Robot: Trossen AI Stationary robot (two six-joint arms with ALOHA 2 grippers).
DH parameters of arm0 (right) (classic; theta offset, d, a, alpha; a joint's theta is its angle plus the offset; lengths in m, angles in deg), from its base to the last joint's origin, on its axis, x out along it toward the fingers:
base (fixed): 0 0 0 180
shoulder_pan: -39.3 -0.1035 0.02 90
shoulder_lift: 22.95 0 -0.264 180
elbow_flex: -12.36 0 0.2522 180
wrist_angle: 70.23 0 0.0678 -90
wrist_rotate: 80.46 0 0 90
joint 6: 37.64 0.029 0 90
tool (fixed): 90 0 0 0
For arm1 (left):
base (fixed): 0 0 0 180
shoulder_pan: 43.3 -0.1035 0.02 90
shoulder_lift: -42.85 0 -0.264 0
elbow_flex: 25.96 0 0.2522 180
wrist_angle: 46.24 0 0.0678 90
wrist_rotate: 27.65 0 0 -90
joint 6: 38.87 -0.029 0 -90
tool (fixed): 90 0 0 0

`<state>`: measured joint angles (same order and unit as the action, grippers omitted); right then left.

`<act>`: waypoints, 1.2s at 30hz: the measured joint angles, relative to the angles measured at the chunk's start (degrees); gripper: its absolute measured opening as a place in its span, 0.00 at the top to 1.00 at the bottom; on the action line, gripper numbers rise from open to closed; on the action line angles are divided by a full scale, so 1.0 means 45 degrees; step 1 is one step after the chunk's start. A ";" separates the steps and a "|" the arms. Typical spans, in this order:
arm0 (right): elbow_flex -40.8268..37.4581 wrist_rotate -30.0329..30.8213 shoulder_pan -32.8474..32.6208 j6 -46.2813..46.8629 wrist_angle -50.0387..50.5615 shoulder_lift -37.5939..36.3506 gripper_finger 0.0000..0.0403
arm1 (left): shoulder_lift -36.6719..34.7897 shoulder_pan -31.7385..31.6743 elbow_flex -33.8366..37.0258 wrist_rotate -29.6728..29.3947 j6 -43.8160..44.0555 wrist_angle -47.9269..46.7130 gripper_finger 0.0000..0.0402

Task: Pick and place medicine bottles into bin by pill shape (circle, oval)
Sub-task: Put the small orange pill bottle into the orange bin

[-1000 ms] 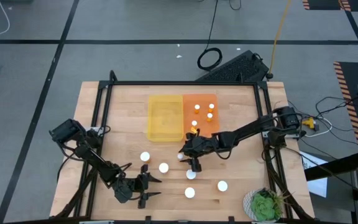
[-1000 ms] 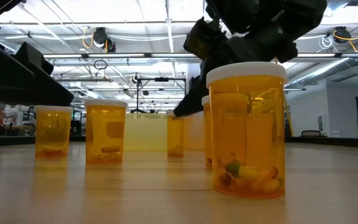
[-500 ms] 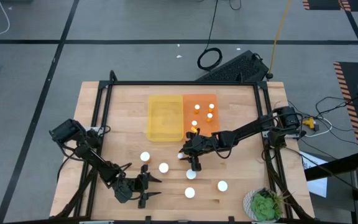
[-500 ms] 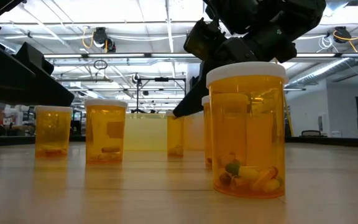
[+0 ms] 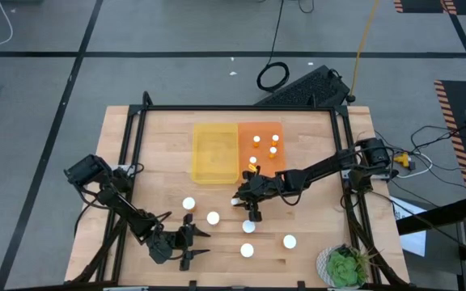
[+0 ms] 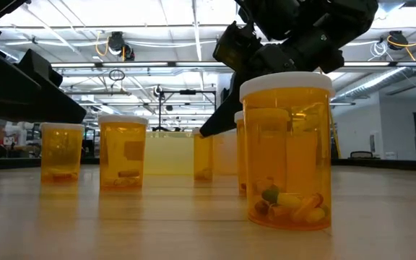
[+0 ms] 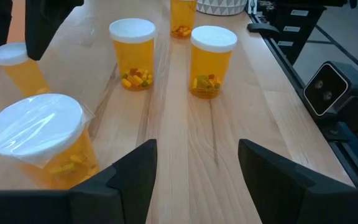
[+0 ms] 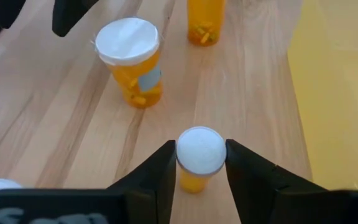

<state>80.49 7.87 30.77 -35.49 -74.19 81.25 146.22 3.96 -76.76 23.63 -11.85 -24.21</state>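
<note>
Two dark fingers of the right claw (image 8: 200, 163) bracket a small white-capped bottle (image 8: 200, 158) standing on the table (image 5: 314, 202) beside the yellow bin (image 5: 214, 153), apparently touching its cap. Smooth round plastic could slip or tip if squeezed off-centre. Left claw (image 7: 194, 163) waits spread open near the front edge.

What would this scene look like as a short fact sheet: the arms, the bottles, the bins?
Right gripper: over mid-table, fingers closed around a small bottle standing on the wooden table
Left gripper: open, empty, near the table's front left
Orange bin: four white-capped bottles inside
Yellow bin: no bottles visible inside
Bottles on the table: six, counting the gripped one
Extras: potted plant at the front right corner
</note>
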 joint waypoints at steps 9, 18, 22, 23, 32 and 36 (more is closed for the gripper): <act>0.0000 -0.0020 0.0000 -0.0002 0.0067 -0.0466 0.70 | 0.0000 0.0000 0.0000 0.0000 0.0003 -0.0005 0.43; 0.0000 0.0021 -0.0009 0.0029 0.1039 -0.1878 0.71 | 0.0000 0.0005 0.0000 0.0000 0.0017 -0.0010 0.43; 0.0000 0.0195 -0.0015 0.0029 0.1611 -0.2700 0.71 | 0.0000 0.0005 0.0000 0.0000 0.0019 -0.0007 0.43; 0.0000 0.0407 -0.0019 0.0012 0.1843 -0.2922 0.71 | 0.0000 0.0005 0.0000 -0.0005 0.0019 -0.0005 0.43; 0.0000 0.1995 0.0073 -0.0301 0.4572 -0.4978 0.71 | 0.0000 0.0005 0.0000 -0.0068 0.0035 0.0000 0.43; 0.0000 0.2736 0.0231 -0.0302 0.5861 -0.5739 0.71 | 0.0000 0.0005 0.0000 -0.0068 0.0053 0.0000 0.43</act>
<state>80.49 20.18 31.81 -36.85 -47.82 55.43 146.22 3.98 -76.76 23.32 -11.61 -24.21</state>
